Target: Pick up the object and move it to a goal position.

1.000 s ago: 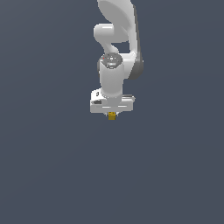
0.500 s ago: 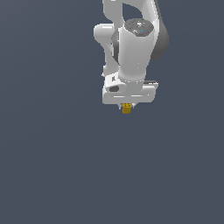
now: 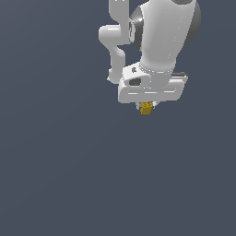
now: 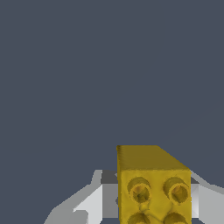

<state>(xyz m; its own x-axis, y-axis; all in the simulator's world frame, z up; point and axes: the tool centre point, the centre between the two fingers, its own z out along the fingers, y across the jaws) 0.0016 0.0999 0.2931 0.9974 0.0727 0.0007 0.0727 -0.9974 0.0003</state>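
The object [image 3: 146, 109] is a tiny mustard-yellow studded block, far smaller than the white hand above it. It hangs just under my gripper [image 3: 146, 107], which is shut on it, in the upper right of the exterior view. The wrist view shows the object [image 4: 153, 183] close up, with round studs on its near face and my white fingers [image 4: 92, 203] pressed against its sides. The fingertips are mostly hidden behind the hand's body in the exterior view. Nothing that marks a goal position shows in either view.
The white arm [image 3: 161, 37] fills the top right of the exterior view. Everything else in both views is a plain dark grey-blue background.
The arm has swung toward the exterior view's right and come closer to the camera, so it looks larger. The object has stayed in the gripper's hold throughout.
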